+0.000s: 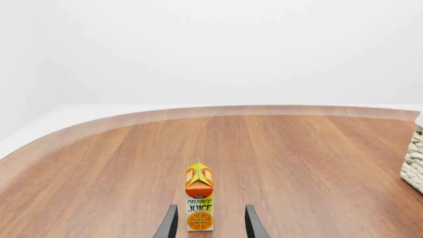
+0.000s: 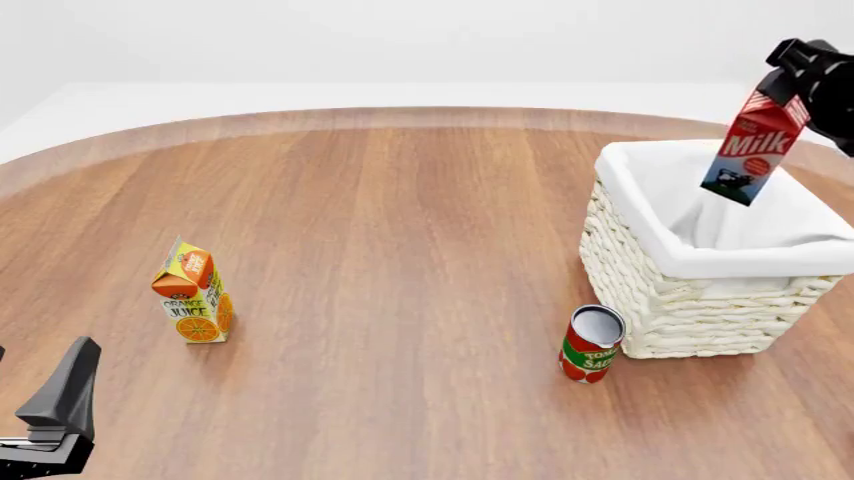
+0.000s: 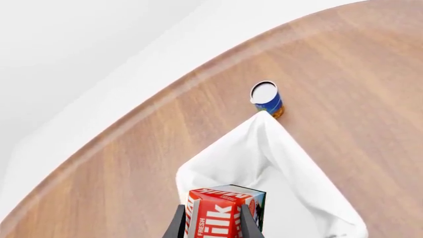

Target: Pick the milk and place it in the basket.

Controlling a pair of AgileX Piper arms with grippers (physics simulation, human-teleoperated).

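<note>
Two cartons: "Milk" [image 2: 755, 146], "ORANGE JUICE" [image 2: 195, 294]

We see a surface [image 2: 400, 230] of smooth, warm-brown wood grain with a soft sheen. The basket [image 2: 667, 300] is rough cream wicker lined with matt white cloth. The milk [image 2: 755, 148] and juice carton [image 2: 195, 293] look like printed paperboard; the can [image 2: 590, 344] shows a pale metal top.

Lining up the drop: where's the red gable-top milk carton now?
In the front view the red gable-top milk carton hangs tilted at far right, gripped by the right hand, above the cream woven basket.
</note>
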